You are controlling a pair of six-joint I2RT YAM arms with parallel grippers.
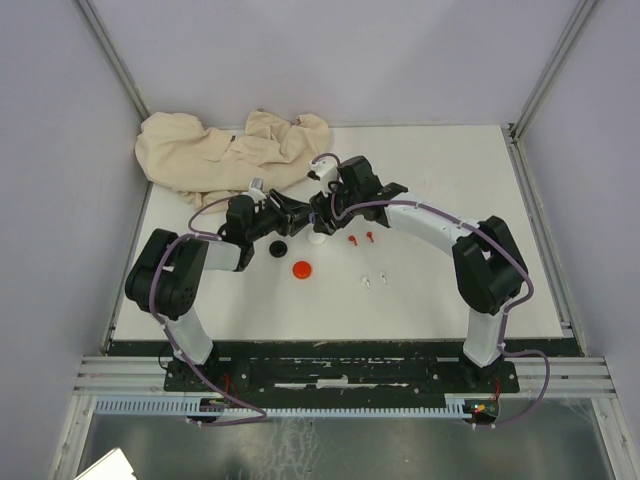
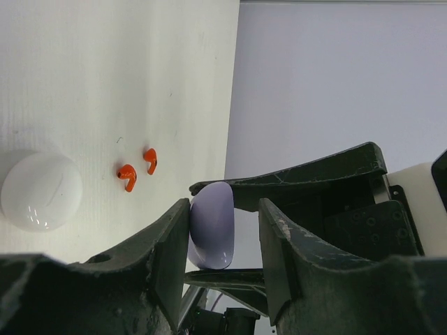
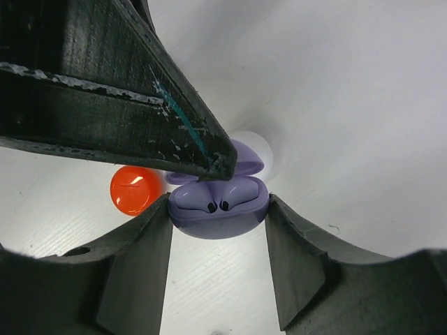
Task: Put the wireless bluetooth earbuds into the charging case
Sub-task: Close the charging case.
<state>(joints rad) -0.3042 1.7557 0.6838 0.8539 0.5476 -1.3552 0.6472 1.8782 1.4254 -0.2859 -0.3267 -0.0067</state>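
An open purple charging case (image 3: 220, 225) is held off the table, my right gripper (image 3: 218, 209) shut on its two sides. Two purple earbuds (image 3: 209, 199) sit side by side in its wells. One finger of my left gripper (image 1: 297, 215) reaches over the raised lid (image 3: 246, 160). In the left wrist view the purple case (image 2: 211, 227) rests against one finger, with a clear gap to the other; the left gripper (image 2: 223, 209) is open. Two red earbuds (image 2: 137, 169) and two white earbuds (image 1: 374, 280) lie loose on the table.
A white round case (image 2: 40, 190), a red case (image 1: 301, 269) and a black case (image 1: 278, 248) lie near the grippers. A crumpled beige cloth (image 1: 225, 150) covers the table's far left corner. Grey walls stand on three sides.
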